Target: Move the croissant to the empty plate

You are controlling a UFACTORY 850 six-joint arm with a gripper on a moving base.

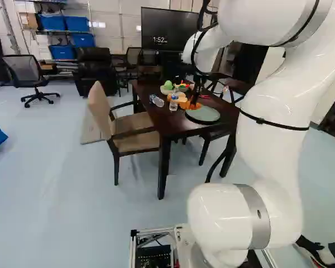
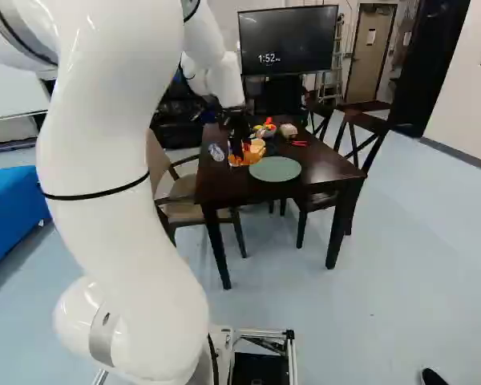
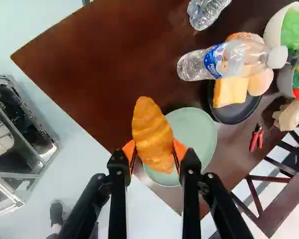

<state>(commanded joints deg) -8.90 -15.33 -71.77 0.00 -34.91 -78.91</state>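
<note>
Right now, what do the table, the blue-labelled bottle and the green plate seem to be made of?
Table: probably varnished wood, dark brown with a soft sheen. Bottle: thin, glossy plastic, it seems; clear, ridged walls catch highlights. Green plate: smooth and matt, perhaps ceramic or plastic; its even colour shows no strong glare.

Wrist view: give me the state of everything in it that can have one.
Tool: shut on the croissant
Croissant: held, gripped from two sides
Green plate: on the table, its visible part bare
Dark plate: holding food
White-capped bottle: upright, capped
Other clear bottle: lying on its side
White bowl: holding something green
Red-handled pliers: lying down, jaws too small to judge
</note>
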